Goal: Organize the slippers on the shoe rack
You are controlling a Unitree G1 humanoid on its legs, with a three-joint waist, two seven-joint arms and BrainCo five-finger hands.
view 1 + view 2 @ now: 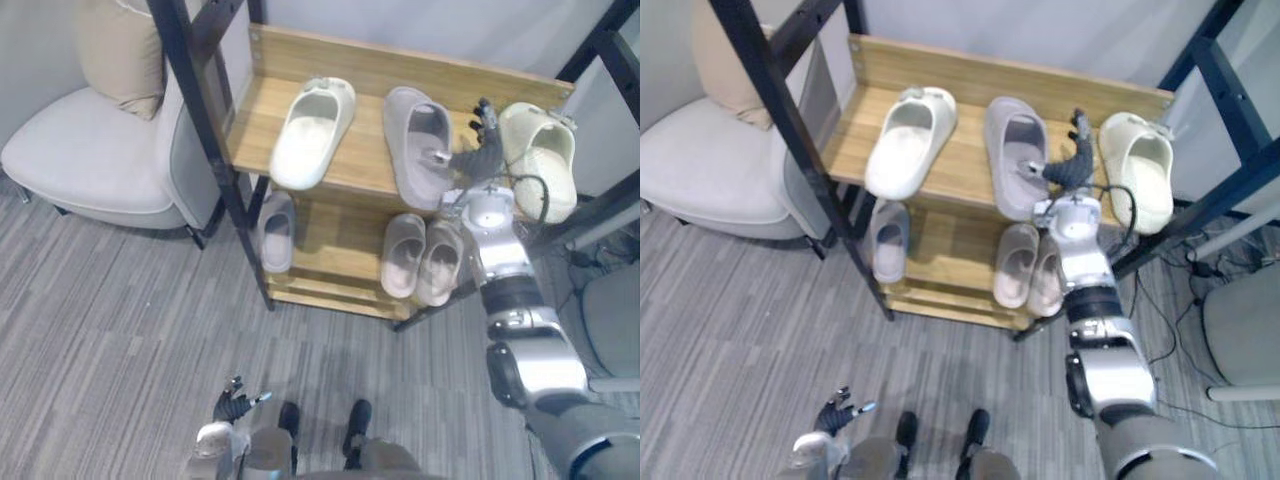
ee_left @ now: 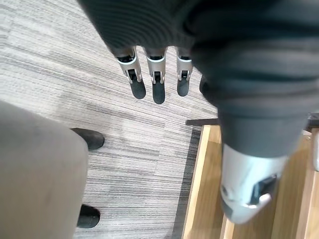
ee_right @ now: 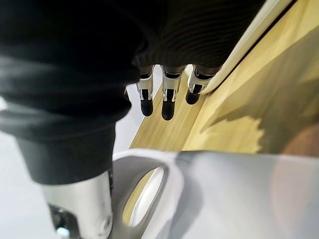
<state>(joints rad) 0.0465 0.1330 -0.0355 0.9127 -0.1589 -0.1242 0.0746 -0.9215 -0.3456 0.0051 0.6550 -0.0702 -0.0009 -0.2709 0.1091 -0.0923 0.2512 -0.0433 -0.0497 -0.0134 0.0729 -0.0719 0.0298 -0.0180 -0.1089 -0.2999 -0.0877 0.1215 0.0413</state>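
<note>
Left eye view: rack [image 1: 360, 60] with a white slipper [image 1: 312, 130], a grey slipper [image 1: 420, 145] and a cream slipper [image 1: 540, 160] on its top shelf, and a lone slipper [image 1: 276, 232] and a pair [image 1: 420, 258] on the shelf below. The right robot hand [image 1: 484, 138] hovers between the grey and cream slippers; the left robot hand [image 1: 232, 405] hangs low over the floor [image 1: 120, 330]. Right eye view: the right thumb reaches over the grey slipper's rim into its opening, so a careless sideways sweep could push it askew or off the front edge. Left wrist view: left fingers [image 2: 158, 84] straight, holding nothing. Right wrist view: right fingers [image 3: 168, 97] straight over bare shelf wood, empty, with what appears to be the grey slipper's strap under the palm and the cream slipper's edge beside the fingertips. Closing here could snag both slippers or grip neither, and a partial hold could drop one.
</note>
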